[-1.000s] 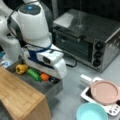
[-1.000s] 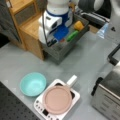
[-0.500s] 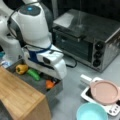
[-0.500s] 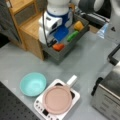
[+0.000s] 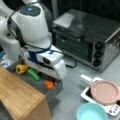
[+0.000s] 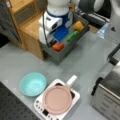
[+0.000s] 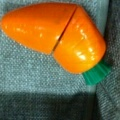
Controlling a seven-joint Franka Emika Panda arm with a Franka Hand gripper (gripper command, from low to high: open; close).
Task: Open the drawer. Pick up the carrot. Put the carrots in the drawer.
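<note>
The dark-grey drawer (image 5: 53,93) (image 6: 59,59) stands pulled out of the wooden-topped cabinet (image 5: 17,97) (image 6: 32,28) in both front views. The orange carrot (image 5: 49,84) (image 6: 58,46) (image 7: 57,37) lies on its side on the drawer floor near the front edge, with its green stub against the drawer wall in the wrist view. My gripper (image 5: 54,79) (image 6: 51,43) hangs just above the carrot, open. No finger touches the carrot in the wrist view.
A yellow pepper (image 5: 22,68) (image 6: 78,25) and a green cucumber (image 5: 33,74) (image 6: 72,36) also lie in the drawer. A silver toaster oven (image 5: 87,37) (image 6: 107,97), a teal bowl (image 5: 92,112) (image 6: 33,83) and a pink pan (image 5: 105,92) (image 6: 57,99) on a small white cooker stand on the grey table.
The carrot shows a little more below the hand than a second ago. The arm has hardly moved.
</note>
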